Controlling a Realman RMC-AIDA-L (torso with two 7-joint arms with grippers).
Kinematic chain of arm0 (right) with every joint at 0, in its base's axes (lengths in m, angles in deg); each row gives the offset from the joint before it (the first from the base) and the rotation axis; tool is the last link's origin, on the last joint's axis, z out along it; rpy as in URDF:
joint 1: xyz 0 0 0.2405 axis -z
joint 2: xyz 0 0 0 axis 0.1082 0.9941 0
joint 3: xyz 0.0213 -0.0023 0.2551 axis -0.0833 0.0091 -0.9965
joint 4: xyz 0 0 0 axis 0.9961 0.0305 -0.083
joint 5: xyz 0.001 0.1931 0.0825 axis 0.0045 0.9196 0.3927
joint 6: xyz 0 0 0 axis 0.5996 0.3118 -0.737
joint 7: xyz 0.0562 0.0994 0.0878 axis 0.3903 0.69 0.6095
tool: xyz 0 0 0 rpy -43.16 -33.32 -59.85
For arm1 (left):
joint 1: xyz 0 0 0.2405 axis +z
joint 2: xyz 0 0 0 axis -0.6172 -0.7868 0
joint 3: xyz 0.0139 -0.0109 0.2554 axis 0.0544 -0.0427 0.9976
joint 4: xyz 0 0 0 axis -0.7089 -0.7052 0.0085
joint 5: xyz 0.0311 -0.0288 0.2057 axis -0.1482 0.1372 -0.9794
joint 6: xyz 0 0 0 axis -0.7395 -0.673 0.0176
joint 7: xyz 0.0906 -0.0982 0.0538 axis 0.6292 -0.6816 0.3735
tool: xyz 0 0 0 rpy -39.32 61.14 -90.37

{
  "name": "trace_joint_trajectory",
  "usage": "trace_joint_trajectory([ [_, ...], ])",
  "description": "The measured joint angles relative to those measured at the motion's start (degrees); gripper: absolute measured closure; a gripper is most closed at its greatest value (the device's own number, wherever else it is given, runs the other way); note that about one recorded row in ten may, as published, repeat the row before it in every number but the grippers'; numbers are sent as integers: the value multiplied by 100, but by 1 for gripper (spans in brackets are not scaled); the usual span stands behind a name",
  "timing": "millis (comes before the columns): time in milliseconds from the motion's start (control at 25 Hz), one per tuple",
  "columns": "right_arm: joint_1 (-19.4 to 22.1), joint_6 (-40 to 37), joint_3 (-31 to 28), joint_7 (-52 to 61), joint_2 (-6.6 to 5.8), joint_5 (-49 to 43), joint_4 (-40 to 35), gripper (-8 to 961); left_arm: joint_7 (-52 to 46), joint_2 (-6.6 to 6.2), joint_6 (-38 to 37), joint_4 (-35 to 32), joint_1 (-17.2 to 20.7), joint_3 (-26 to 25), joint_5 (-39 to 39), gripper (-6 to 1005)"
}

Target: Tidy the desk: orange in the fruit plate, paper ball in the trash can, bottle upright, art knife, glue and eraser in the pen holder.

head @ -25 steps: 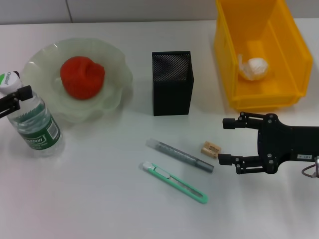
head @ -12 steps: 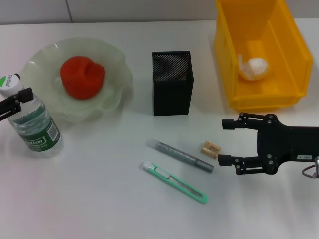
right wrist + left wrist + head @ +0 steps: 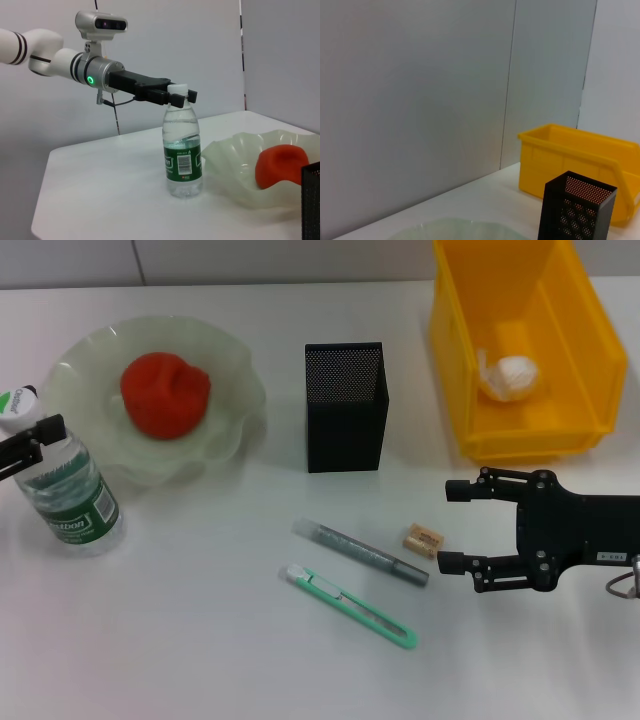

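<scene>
The clear bottle (image 3: 70,500) stands upright on the table's left side, and my left gripper (image 3: 30,443) is shut on its neck; the right wrist view also shows the bottle (image 3: 182,150) held under its white cap by the left gripper (image 3: 176,95). The orange (image 3: 165,392) lies in the pale green fruit plate (image 3: 240,370). The paper ball (image 3: 515,375) sits in the yellow trash can (image 3: 450,360). My right gripper (image 3: 452,525) hangs open just right of the tan eraser (image 3: 422,540). The grey glue stick (image 3: 360,552) and green art knife (image 3: 348,605) lie in front of the black mesh pen holder (image 3: 345,405).
The left wrist view looks over the plate's rim (image 3: 455,231) toward the pen holder (image 3: 575,210) and the yellow bin (image 3: 570,155) against a grey wall. The table's left edge is well beyond the bottle.
The left gripper and the bottle have shifted slightly left, toward the table edge. The right gripper has barely moved.
</scene>
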Motion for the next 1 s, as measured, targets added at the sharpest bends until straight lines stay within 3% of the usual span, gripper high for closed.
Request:
trace_joint_trajectory([
  [160,5,0,0,5,2,0,-2,126,3,11,1,-4,0,-2,2,522],
  [400,6,1,1,8,3,0,2,126,14,21,-92,-29,0,-4,58,285],
  [600,7,2,-4,8,2,0,-2,126,-68,-10,-609,-68,1,-11,671,229],
  [880,6,-3,-32,8,3,29,-4,127,-538,-54,-1166,-81,-24,10,1703,234],
  [960,1,-30,-52,14,1,44,-5,127,-813,17,-1540,-190,-78,97,2015,235],
  [1000,-9,-52,-67,26,-6,59,-6,127,-959,124,-1725,-296,-105,312,2189,236],
])
